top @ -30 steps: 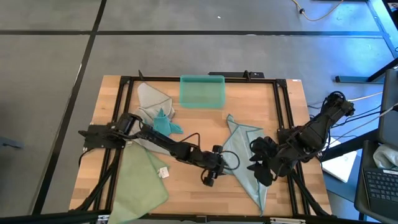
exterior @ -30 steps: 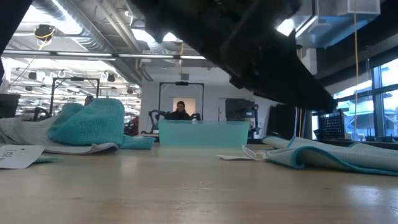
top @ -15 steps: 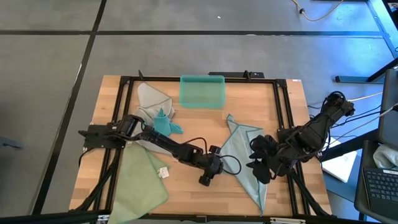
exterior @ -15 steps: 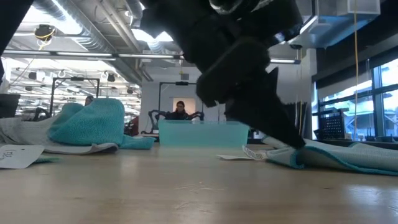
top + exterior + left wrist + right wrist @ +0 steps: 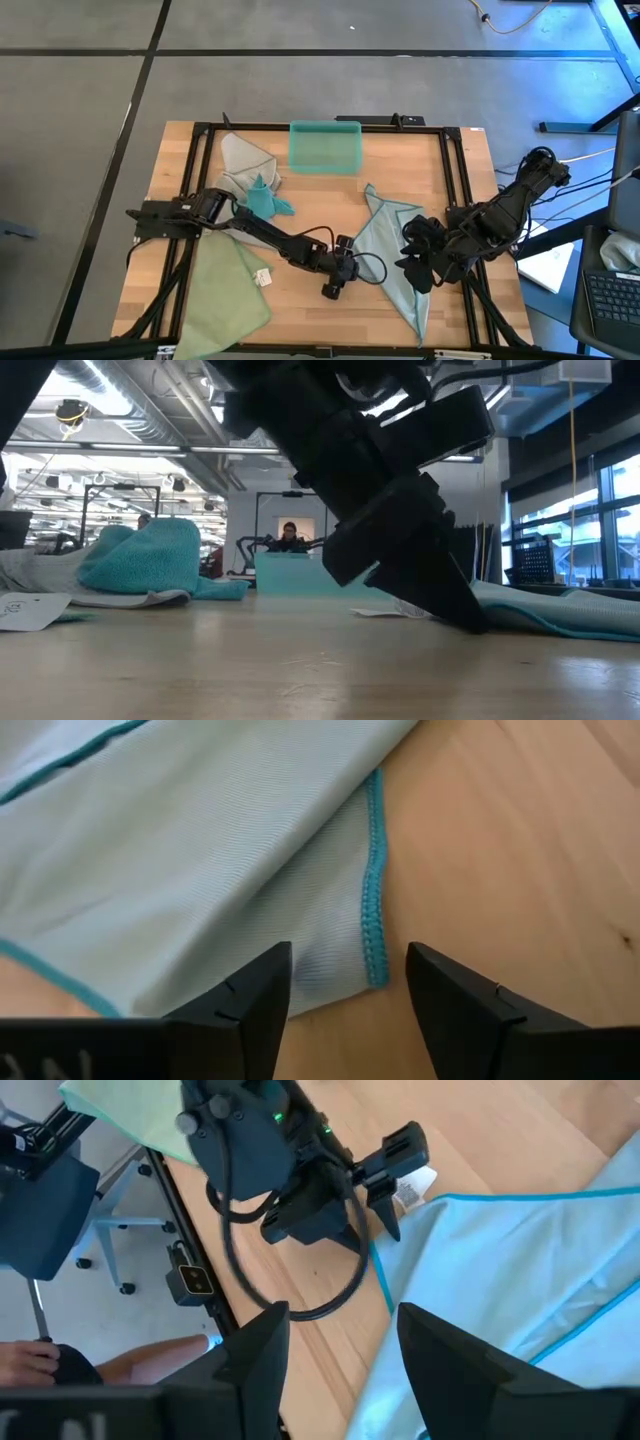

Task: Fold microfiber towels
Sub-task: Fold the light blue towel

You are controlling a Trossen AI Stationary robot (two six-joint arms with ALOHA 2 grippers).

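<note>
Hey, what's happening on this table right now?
A two-armed robot is folding towels. The left gripper, open, is low over the table at the hemmed edge of the pale blue towel, not yet gripping it. The right gripper, also open, hangs over the same towel's right side, holding nothing. A green towel, a grey towel and a teal towel lie to the left, with a bin at the back.

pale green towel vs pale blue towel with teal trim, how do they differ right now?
The pale green towel lies by the table's front-left corner, untouched; the pale blue towel lies right of centre, between both arms. The blue one shows teal edge stitching and a folded-over layer with the open left gripper at its edge; the green shows neither. Both are soft cloths.
</note>
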